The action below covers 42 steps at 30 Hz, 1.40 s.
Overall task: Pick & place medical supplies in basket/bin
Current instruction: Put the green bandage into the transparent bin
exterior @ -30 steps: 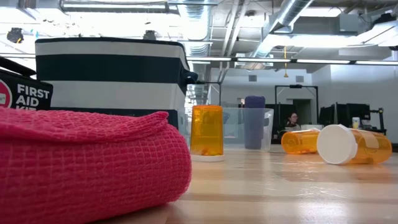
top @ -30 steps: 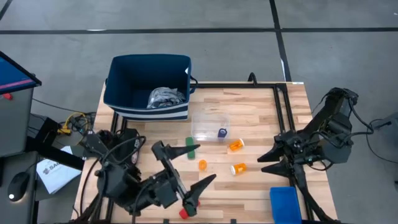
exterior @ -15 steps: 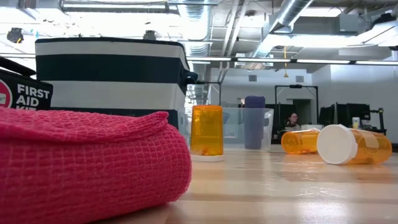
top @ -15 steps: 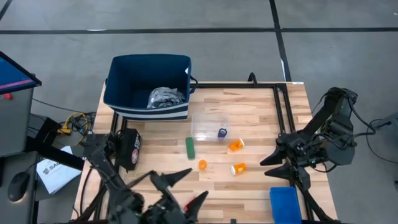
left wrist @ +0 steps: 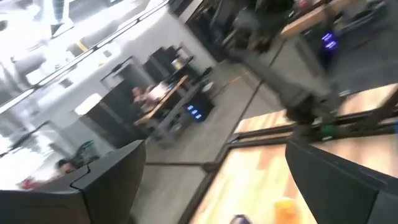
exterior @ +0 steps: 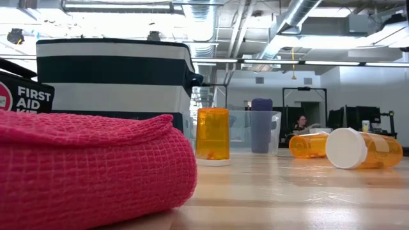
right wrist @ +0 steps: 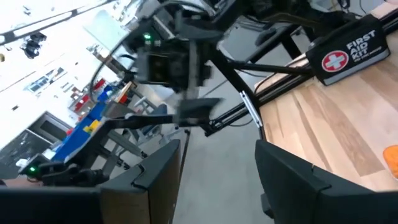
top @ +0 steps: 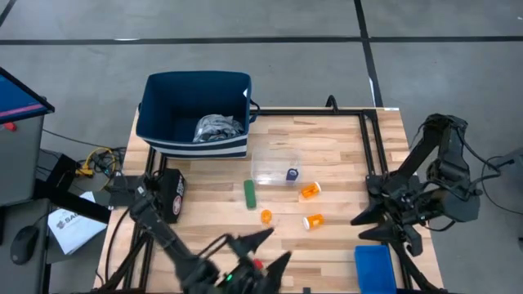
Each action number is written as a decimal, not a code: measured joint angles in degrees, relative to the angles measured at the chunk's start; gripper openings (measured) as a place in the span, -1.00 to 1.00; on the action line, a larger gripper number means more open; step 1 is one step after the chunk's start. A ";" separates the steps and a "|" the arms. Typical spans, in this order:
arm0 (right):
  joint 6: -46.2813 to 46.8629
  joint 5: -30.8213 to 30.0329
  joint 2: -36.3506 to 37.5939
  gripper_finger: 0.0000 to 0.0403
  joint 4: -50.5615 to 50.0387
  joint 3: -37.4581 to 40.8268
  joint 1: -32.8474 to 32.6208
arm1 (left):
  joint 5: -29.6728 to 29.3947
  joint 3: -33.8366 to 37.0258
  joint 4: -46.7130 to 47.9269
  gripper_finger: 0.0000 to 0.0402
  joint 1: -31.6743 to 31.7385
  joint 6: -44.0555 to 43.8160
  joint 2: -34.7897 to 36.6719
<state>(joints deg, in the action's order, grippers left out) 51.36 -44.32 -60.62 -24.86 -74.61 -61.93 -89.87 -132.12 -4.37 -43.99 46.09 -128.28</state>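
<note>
The navy basket (top: 196,102) stands at the far left corner, and the grey-blue bundle (top: 219,126) lies inside it. A green cylinder (top: 249,193) and three orange pill bottles (top: 310,190) (top: 265,216) (top: 313,220) lie mid-table. A purple cylinder (top: 292,174) sits in the clear tray (top: 274,159). The red roll (exterior: 83,166) fills the low view's foreground. The bright-blue bin (top: 374,268) is at the near right. My left gripper (top: 265,249) is open above the near edge and holds nothing. My right gripper (top: 364,226) is open by the blue bin, also holding nothing.
A black first-aid pouch (top: 170,194) lies at the table's left edge. A black metal frame (top: 372,155) runs along the right and far sides. Bare wood lies between the bottles and the near edge. People sit at desks in the room behind the table.
My left arm has drawn back toward the near edge, and its gripper has swung from beside the green cylinder toward the right. My right gripper has drifted toward the near right, closer to the blue bin. No object has moved.
</note>
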 joint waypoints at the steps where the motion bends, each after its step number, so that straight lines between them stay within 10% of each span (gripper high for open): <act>1: -0.58 -0.30 0.00 0.02 0.84 0.01 -0.13 | -0.05 1.05 0.47 0.88 1.44 0.05 0.64; 11: -3.80 -1.04 0.02 0.02 4.99 0.02 -0.30 | 1.51 17.48 0.60 0.88 15.09 -4.58 13.73; 16: -3.83 -2.34 0.02 0.02 5.31 0.02 -0.30 | 18.74 25.57 3.46 0.88 18.54 -19.63 23.64; 20: -3.83 -3.87 0.02 0.02 5.70 0.02 -0.30 | 33.14 27.46 14.58 0.87 20.43 -33.42 28.43; 24: -3.82 -5.52 0.00 0.02 5.77 0.02 -0.30 | 32.74 27.67 33.73 0.88 18.96 -38.43 28.48; 30: -3.53 -7.26 0.00 0.02 5.77 0.02 -0.30 | 32.42 27.70 62.41 0.88 13.07 -68.13 27.45; 35: -3.28 -8.08 0.00 0.02 6.14 0.02 -0.30 | 41.08 27.79 78.85 0.89 8.85 -81.80 23.58; 42: -2.87 -8.50 0.00 0.02 6.10 0.02 -0.30 | 48.32 27.77 84.71 0.89 4.40 -90.50 16.15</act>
<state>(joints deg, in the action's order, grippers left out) 48.49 -52.82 -60.62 -18.76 -74.59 -62.24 -41.55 -104.36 80.34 -39.59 -44.41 -112.13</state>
